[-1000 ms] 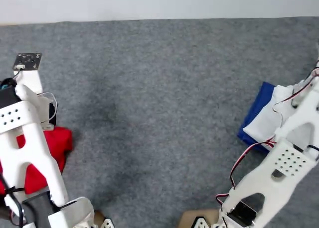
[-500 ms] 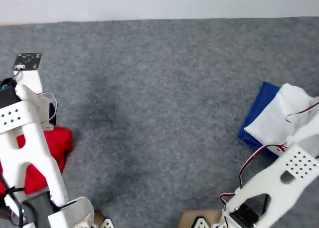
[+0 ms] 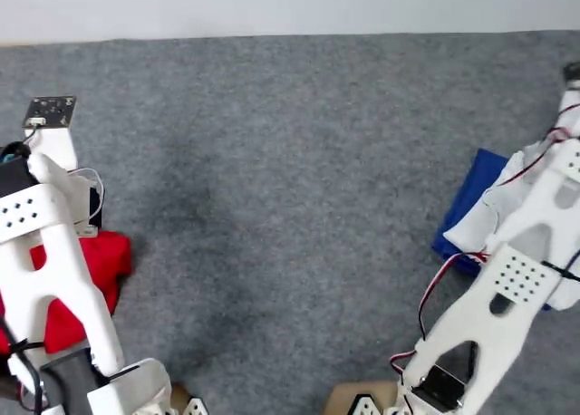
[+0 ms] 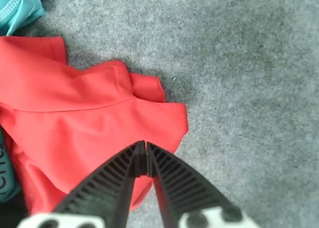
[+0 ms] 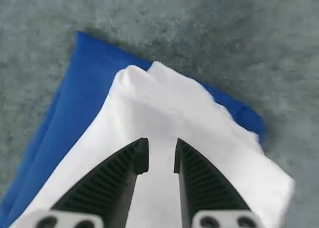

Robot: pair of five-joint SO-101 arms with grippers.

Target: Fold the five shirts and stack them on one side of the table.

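A crumpled red shirt lies on the grey table, and my left gripper hovers shut just above its edge with nothing held. In the high view the red shirt sits at the left edge, partly under the left arm. A folded white shirt rests on a folded blue shirt at the right side. My right gripper stands over the white shirt, fingers slightly open and holding nothing. The right arm covers part of the white shirt and blue shirt.
A teal garment lies beside the red shirt, with more of it under the shirt's other side. Grey felt stretches between the two arms. A white wall strip borders the far edge. The arm bases stand at the front.
The right arm drew back toward the front right, uncovering the white shirt, then swung forward over the stack again. The left arm and the red shirt have stayed still.
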